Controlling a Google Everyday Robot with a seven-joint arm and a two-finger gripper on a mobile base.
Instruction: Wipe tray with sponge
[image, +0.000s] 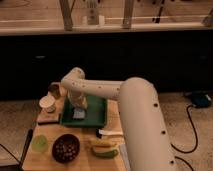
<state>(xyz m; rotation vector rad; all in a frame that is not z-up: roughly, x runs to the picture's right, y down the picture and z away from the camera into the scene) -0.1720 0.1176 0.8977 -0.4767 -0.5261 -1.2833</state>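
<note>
The dark green tray (97, 108) lies on the wooden table, left of the middle. The pale blue-grey sponge (79, 114) rests on the tray's left half, near its front rim. My arm reaches in from the lower right and bends down over the tray. The gripper (78, 104) hangs straight above the sponge and touches it or nearly does. The wrist hides the top of the sponge and the tray's back left corner.
A white cup (48, 103) stands on a small brown board (48, 118) left of the tray, with a brown cup (54, 90) behind it. A dark bowl (66, 148), a green disc (40, 143), a yellow-green fruit (104, 149) and a white utensil (110, 133) lie in front.
</note>
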